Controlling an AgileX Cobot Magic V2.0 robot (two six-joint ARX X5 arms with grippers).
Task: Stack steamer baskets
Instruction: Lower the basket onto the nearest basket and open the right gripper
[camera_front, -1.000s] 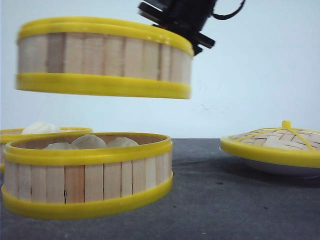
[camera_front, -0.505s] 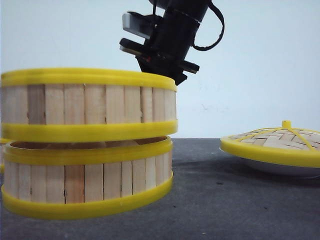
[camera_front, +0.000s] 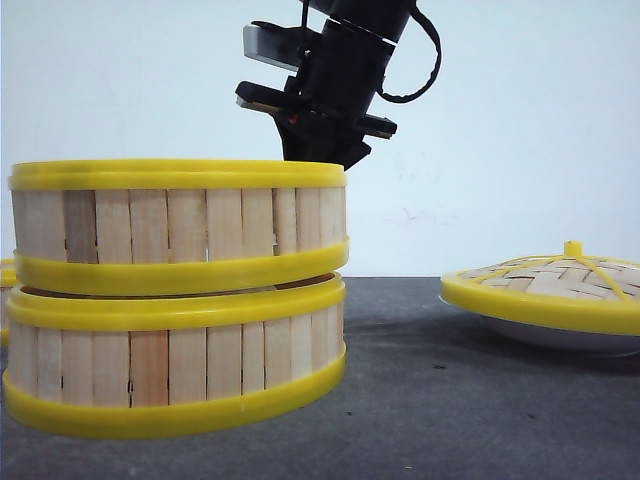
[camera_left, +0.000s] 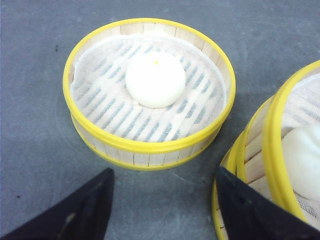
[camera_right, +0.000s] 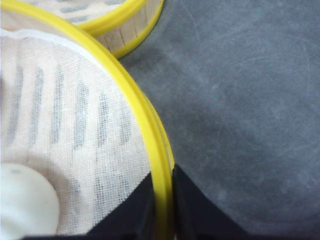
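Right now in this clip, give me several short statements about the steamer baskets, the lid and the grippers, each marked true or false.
1. One slatted wooden steamer basket with yellow rims, the upper basket, sits on another just like it, the lower basket. True.
2. The right gripper is open and clear of the baskets. False: its fingers pinch the upper basket's yellow rim.
3. The domed woven lid with yellow rim covers the stack. False: it rests on a white plate, apart from the stack.
4. A third basket stands alone on the table, holding one white bun. True.
5. The left gripper grips the third basket. False: it is open and holds nothing.
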